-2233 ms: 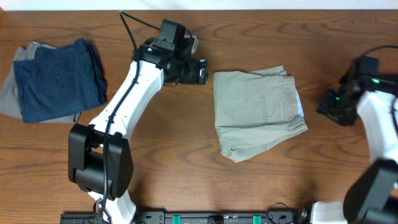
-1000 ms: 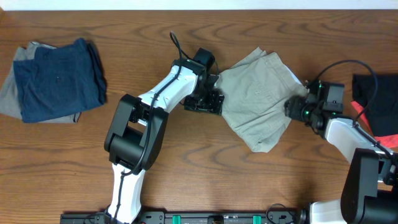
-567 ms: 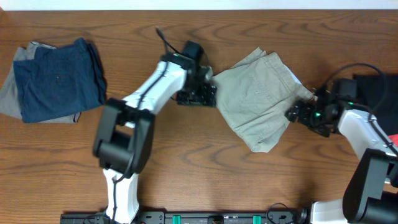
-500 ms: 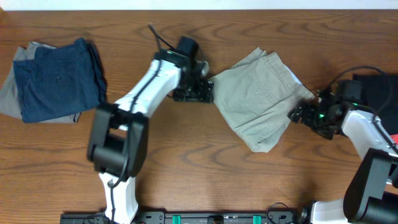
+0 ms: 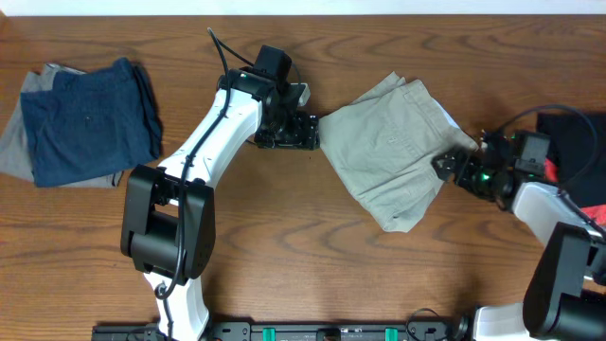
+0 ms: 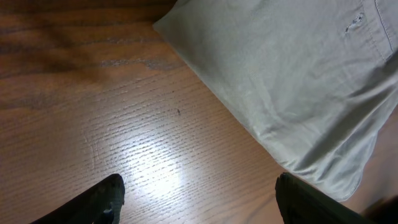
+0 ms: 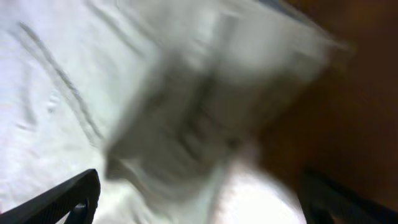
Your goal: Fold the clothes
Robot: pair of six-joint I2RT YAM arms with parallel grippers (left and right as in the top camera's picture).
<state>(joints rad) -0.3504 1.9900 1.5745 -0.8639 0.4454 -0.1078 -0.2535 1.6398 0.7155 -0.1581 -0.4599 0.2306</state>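
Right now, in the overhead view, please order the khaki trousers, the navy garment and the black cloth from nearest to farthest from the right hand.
Measured from the right hand:
1. khaki trousers: right beside the hand, in the middle of the table.
2. black cloth: behind the hand, at the right edge.
3. navy garment: far across, at the left end of the table.

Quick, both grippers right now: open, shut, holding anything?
Left gripper: open, empty, beside the folded khaki-beige cloth trousers.
Right gripper: open, at the trousers' right edge.
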